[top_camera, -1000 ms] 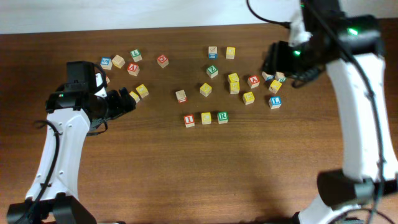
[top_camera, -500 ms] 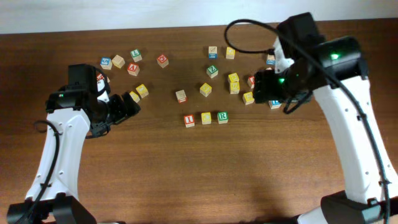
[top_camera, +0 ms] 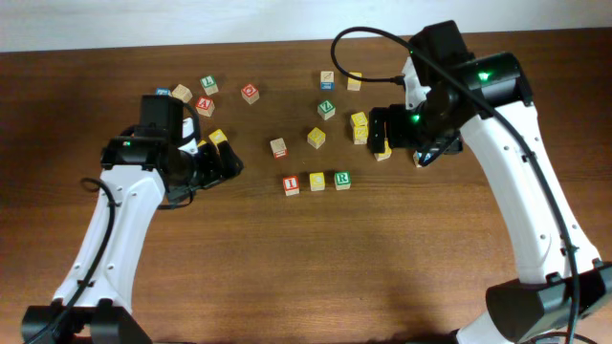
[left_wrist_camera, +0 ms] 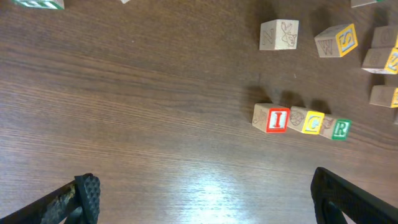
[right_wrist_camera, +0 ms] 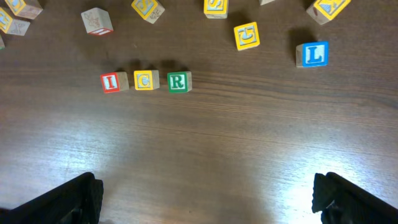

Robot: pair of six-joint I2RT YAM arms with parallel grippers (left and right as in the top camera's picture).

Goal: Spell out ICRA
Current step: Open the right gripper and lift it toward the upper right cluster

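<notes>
Three pale cubes stand in a row mid-table: red I [top_camera: 291,184], yellow C [top_camera: 316,181], green R [top_camera: 341,179]. The left wrist view shows the same row, I [left_wrist_camera: 277,119], C [left_wrist_camera: 313,122], R [left_wrist_camera: 339,129], and so does the right wrist view, I [right_wrist_camera: 111,82], C [right_wrist_camera: 146,80], R [right_wrist_camera: 178,82]. A red A cube [top_camera: 205,105] lies at the back left. My left gripper [top_camera: 228,162] [left_wrist_camera: 205,199] hangs open and empty, left of the row. My right gripper [top_camera: 376,132] [right_wrist_camera: 208,193] is open and empty, back right of the row.
Loose look-alike cubes lie behind the row: a yellow one [top_camera: 316,138], a pale one [top_camera: 278,147], a green one [top_camera: 326,108], a red one [top_camera: 250,93]. A blue L cube [right_wrist_camera: 314,55] sits to the right. More cubes cluster under the right arm.
The right arm swung from the back right cluster leftward toward the middle, and its jaws opened wider. The left arm moved right, closer to the row. The I, C, R cubes stayed put.
</notes>
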